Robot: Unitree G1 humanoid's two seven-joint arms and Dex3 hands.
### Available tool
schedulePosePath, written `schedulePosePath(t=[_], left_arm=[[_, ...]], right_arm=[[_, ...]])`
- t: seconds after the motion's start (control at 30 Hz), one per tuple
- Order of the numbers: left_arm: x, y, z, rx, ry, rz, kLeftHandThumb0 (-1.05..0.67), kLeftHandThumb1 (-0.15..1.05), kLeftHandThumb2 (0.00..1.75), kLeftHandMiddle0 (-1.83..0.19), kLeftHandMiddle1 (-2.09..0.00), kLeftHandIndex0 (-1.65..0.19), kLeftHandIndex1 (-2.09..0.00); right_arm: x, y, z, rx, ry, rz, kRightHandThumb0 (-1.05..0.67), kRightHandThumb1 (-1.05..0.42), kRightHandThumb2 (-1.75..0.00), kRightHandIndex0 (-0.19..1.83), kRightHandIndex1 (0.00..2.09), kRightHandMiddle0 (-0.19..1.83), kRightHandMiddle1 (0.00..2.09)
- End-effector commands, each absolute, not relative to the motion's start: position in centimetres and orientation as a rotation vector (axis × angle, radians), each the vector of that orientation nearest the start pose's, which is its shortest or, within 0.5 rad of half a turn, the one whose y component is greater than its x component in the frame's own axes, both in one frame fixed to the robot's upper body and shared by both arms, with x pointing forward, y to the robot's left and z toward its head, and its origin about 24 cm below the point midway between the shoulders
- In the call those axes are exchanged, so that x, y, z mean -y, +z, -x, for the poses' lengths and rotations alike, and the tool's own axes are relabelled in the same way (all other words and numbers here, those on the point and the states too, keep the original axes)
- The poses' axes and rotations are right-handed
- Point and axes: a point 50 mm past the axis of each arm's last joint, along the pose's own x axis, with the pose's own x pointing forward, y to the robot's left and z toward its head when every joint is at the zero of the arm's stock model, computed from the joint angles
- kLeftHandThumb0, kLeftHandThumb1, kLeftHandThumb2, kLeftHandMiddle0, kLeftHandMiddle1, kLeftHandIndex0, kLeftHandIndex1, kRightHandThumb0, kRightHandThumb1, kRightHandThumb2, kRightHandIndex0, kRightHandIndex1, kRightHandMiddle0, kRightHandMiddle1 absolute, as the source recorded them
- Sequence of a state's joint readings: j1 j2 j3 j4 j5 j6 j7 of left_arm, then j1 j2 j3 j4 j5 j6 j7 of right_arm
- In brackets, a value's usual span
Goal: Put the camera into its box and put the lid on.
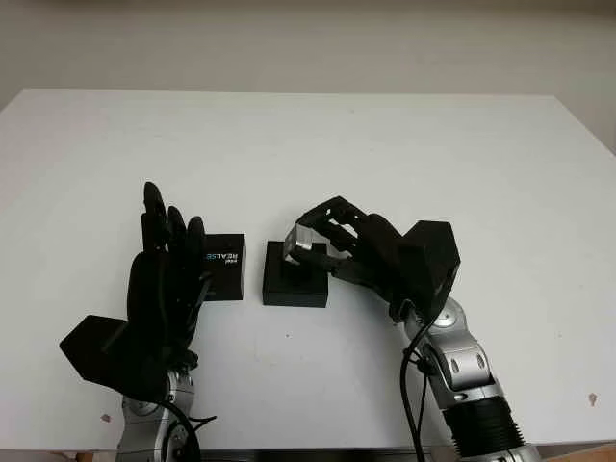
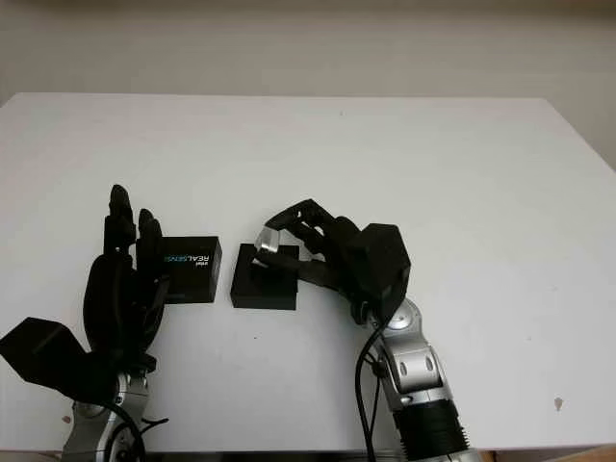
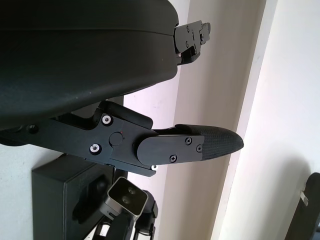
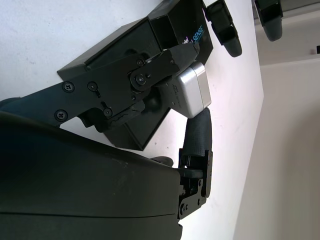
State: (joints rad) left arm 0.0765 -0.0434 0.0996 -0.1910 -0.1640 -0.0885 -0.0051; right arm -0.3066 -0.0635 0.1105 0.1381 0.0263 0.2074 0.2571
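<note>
Left eye view, read left to right. The left hand (image 1: pixel 168 279) stands near the front of the white worktop (image 1: pixel 433 164), open and holding nothing, its fingers (image 1: pixel 154 217) pointing away from the robot. Just beside it on the right, partly hidden behind those fingers, lies the lid (image 1: pixel 223 267), a flat black piece with printed lettering on top. A narrow strip of bare worktop separates the lid from the box (image 1: pixel 295 281), a black tray lying just to its right.

Over the box is the right hand (image 1: pixel 332 245), closed on the camera (image 1: pixel 308 238), a small silver block pinched between its fingers. The right wrist view confirms the grip: the camera (image 4: pixel 192 95) is clamped between the upper finger and the thumb below it, with the open box (image 4: pixel 115 75) directly underneath.

Governing relation: the camera sits directly above the box, toward its far edge, so the remaining travel is downward. It does not yet touch the box floor. Its long axis appears to run roughly across the box, though the fingers hide much of it.

Judgement: insertion is under way and the lid step is not yet done. The left hand is plainly nearer the lid, which must go rightward onto the box.
</note>
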Motion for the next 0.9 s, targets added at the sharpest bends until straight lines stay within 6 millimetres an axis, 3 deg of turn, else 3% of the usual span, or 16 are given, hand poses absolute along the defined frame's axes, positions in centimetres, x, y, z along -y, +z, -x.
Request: schedulePosePath(t=[0.0, 0.27, 0.87], left_arm=[[-17.2, 7.5, -23.7, 0.21, 0.12, 0.182, -0.66, 1.05, 0.43, 0.19, -0.03, 0.19, -0.02], [-17.2, 7.5, -23.8, 0.212, 0.112, 0.187, -0.67, 1.05, 0.42, 0.19, -0.03, 0.19, -0.02], [-17.1, 7.4, -23.7, 0.212, 0.12, 0.19, -0.67, 1.05, 0.42, 0.19, -0.02, 0.19, -0.02]], right_arm=[[9.7, 7.7, -30.8, -0.029, 0.443, 0.071, -0.43, -1.02, -0.06, 0.2, 0.22, 0.17, 1.72], [8.9, 8.1, -31.0, -0.021, 0.46, 0.074, -0.42, -1.01, -0.05, 0.2, 0.2, 0.19, 1.77], [8.5, 6.8, -30.6, -0.042, 0.493, 0.119, -0.44, -1.01, -0.05, 0.21, 0.23, 0.18, 1.81]])
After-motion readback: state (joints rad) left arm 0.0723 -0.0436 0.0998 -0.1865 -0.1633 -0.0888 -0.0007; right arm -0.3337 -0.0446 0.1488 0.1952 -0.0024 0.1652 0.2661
